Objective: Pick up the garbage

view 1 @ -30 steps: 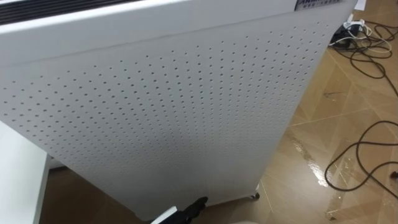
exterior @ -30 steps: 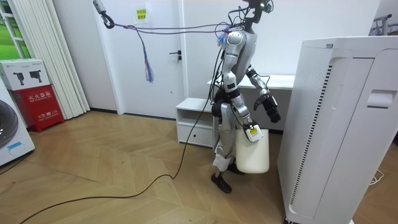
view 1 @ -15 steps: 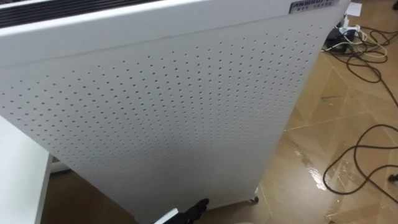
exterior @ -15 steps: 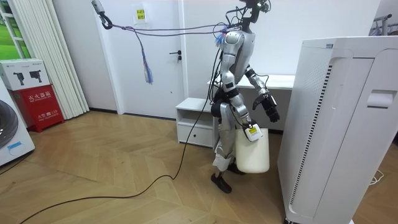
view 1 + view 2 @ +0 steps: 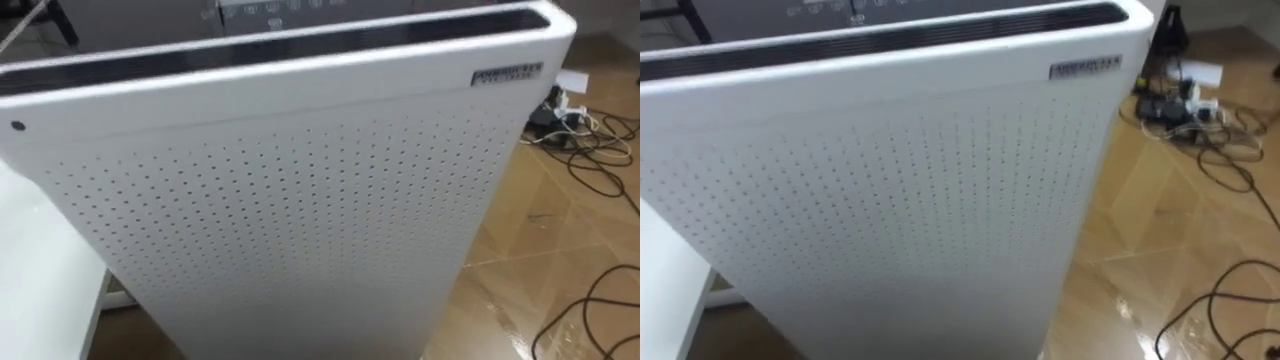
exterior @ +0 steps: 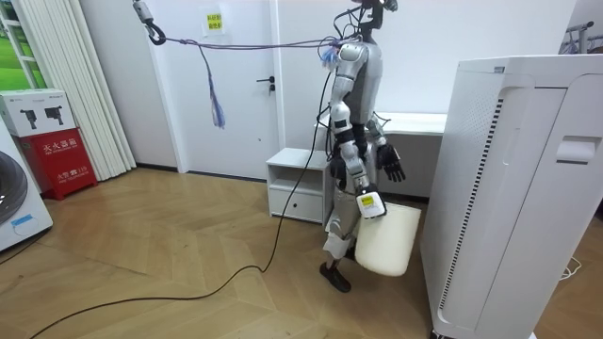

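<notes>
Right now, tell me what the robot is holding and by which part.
Its right hand grips a white bin by the top rim; the left hand is open and empty.

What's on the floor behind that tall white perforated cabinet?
Past the tall white perforated cabinet, tangled dark cables lie on the wooden floor. The cabinet hides the rest.

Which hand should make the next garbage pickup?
Left. The left hand hangs free, fingers open, near the white appliance; the right hand is occupied, holding the white bin by its top edge.
</notes>
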